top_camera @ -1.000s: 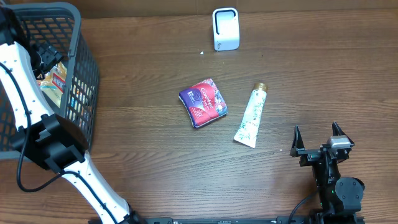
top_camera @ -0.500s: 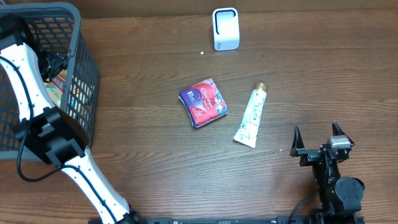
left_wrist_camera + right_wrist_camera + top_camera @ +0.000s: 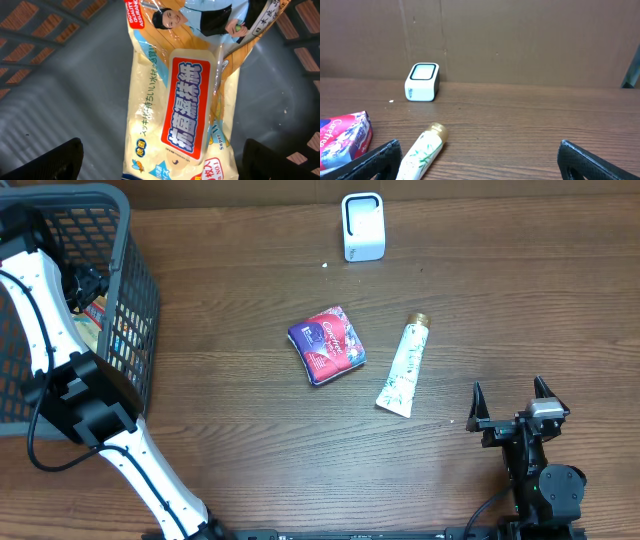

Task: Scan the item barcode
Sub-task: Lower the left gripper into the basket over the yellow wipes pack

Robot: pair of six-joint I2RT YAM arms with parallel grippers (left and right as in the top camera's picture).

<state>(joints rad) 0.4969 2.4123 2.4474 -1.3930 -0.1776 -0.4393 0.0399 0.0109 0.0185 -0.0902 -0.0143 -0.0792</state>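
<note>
Cream plastic film with a red label panel fills the left wrist view: a soft packet of wet wipes (image 3: pixel 185 105) lying flat on the grey floor of the mesh basket (image 3: pixel 142 300), at the far left of the table. This is the item to be scanned. The left gripper (image 3: pixel 162 147) hangs right over it, its claw spread wide with one finger on each side of the packet and neither touching it.

I see no barcode on the upward face, so it is probably underneath, and a grab across the broad side may carry the packet to the white scanner (image 3: pixel 362 226) the wrong way up. The film looks slick and slack, so the fingers could crumple it or let it slide out on the lift. Its far end is folded over and could drag. The basket wall is close to the left arm (image 3: pixel 40 330) and could catch it.

Compared with a second ago, that arm has dropped lower into the basket and is still moving slowly. The purple-red pouch (image 3: pixel 327 344) and the tube (image 3: pixel 404 367) have not moved. The right gripper (image 3: pixel 508 405) is parked near right as before, claw apart and empty.
</note>
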